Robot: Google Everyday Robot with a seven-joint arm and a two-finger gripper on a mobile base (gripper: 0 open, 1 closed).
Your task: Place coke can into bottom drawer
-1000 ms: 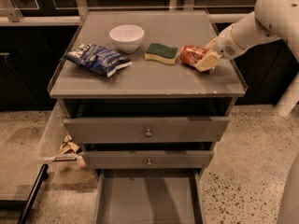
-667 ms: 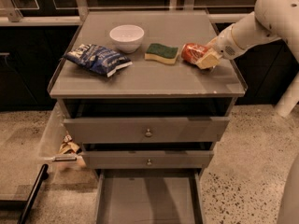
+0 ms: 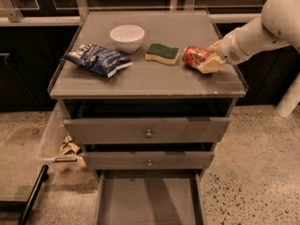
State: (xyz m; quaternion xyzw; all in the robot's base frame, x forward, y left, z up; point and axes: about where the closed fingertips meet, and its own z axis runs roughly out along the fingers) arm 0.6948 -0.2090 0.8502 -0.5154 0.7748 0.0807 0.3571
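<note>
The coke can point(image 3: 193, 56) lies on its side on the cabinet top point(image 3: 150, 78), at the right, next to the sponge. My gripper point(image 3: 210, 60) reaches in from the right on the white arm and is at the can's right end, touching it. The bottom drawer point(image 3: 149, 198) is pulled out at the foot of the cabinet, and its grey floor holds nothing.
A white bowl point(image 3: 127, 37), a blue chip bag point(image 3: 97, 59) and a green-and-yellow sponge point(image 3: 162, 53) are also on the top. The two upper drawers point(image 3: 147, 131) stick out slightly. Crumpled wrappers point(image 3: 68, 147) lie in a clear plastic bin at the left.
</note>
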